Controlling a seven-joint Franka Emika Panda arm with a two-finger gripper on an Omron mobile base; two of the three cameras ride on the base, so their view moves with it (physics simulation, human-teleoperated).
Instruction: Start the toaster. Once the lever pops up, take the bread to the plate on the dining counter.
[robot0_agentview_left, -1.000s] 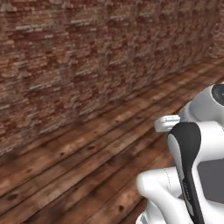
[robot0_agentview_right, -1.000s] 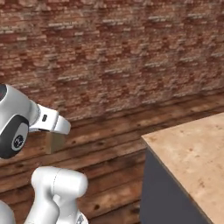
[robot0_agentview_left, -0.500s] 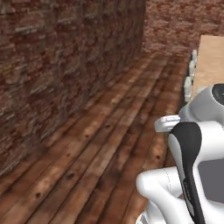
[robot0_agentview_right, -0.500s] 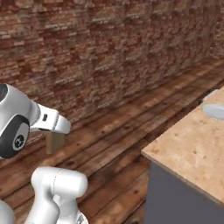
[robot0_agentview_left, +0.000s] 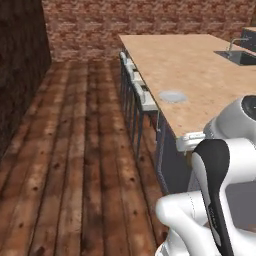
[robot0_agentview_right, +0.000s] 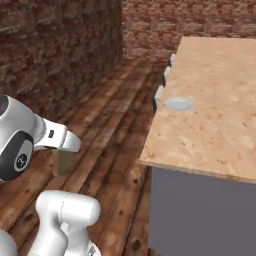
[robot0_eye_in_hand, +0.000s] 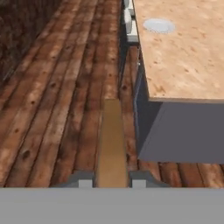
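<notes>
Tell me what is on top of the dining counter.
The dining counter carries the white plate near its edge, with nothing on it. At the far end of the left base view, a sink is set in, partly cut off.

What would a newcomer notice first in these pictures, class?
The bread juts edge-on from the shut gripper above the plank floor. Ahead spreads the broad dining counter, with the white plate lying near its edge, and stools lined along its side.
</notes>
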